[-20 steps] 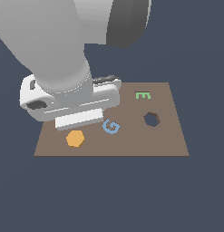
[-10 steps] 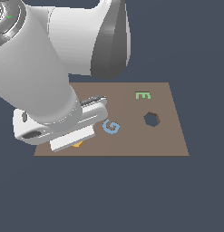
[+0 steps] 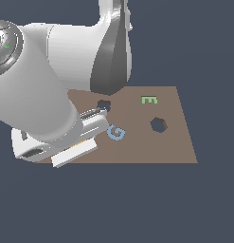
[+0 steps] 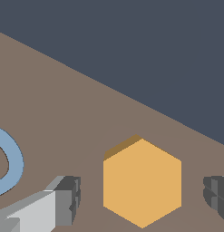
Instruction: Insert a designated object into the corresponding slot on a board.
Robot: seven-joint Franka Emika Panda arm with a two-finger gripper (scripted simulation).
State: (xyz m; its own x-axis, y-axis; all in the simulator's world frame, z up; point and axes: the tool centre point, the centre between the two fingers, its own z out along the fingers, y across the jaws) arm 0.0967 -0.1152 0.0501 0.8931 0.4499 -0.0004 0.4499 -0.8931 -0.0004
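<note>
The orange hexagon block lies flat on the brown board. My gripper is open and straddles it, one dark fingertip on each side, with a gap to the block on both sides. In the exterior view the white hand sits low over the board's corner at the exterior view's left and hides the block, apart from a thin orange sliver. The hexagon slot is a dark hole toward the exterior view's right, uncovered.
A blue letter G lies between the hand and the slot and also shows as a blue G beside one finger. A green E sits near the far edge. A second dark hole lies beside the arm.
The hand has come down and toward the exterior view's left onto the orange hexagon, which showed fully a second ago and is now almost covered. Nothing on the board has moved.
</note>
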